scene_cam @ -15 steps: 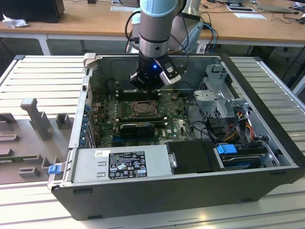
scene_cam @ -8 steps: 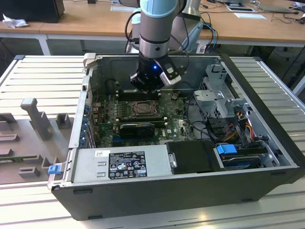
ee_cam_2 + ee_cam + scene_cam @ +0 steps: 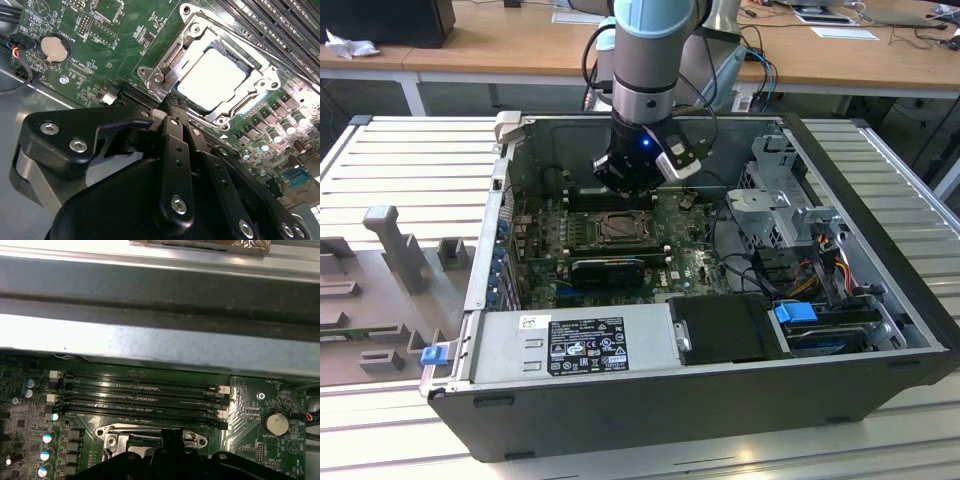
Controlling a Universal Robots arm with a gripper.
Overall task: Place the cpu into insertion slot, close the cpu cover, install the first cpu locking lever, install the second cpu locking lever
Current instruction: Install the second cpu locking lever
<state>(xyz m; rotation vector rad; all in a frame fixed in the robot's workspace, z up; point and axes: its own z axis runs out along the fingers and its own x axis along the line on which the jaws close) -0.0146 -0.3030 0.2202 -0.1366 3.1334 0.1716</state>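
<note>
Black fingers (image 3: 172, 107) beside cpu cover (image 3: 200, 47), cpu (image 3: 212, 80) seated

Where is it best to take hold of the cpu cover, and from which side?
The cpu cover lies flat around the cpu, a thin frame; so probably pinch its outer rim on the side nearest the gripper, coming from above.

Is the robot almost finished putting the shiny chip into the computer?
Partly. In the second wrist view the cpu already lies in the insertion slot, and the cpu cover looks folded down around it. The hand hangs just beside the socket, holding nothing. Whether either locking lever is fastened, I cannot tell, so those steps may be left.
</note>
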